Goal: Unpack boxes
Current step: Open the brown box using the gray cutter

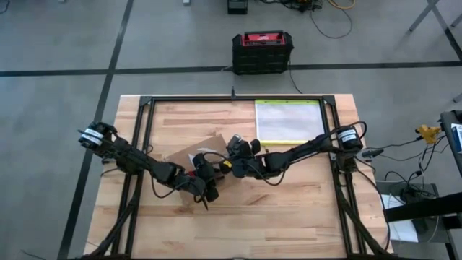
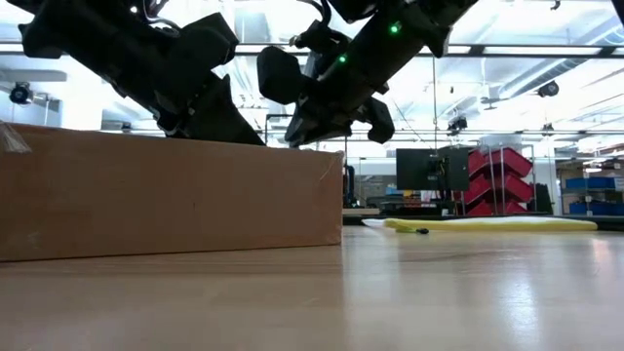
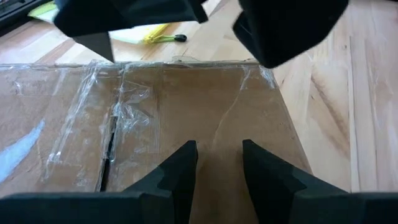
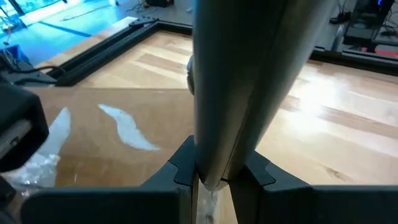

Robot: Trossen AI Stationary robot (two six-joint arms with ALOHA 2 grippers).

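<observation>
Brown cardboard, the carton (image 1: 193, 155) lies flat on the wooden table (image 1: 289, 217), left of the middle, with shiny tape strips (image 3: 134, 112) across its top seam. My left gripper (image 3: 219, 163) is at the carton's top, its fingers a little apart and closed on the cardboard. My right gripper (image 4: 212, 180) is over the carton's other edge and is closed on a pale, smooth tool (image 4: 249, 74) that stands up between its fingers. The clear pouch (image 1: 287, 121) rests well apart, toward the far right.
</observation>
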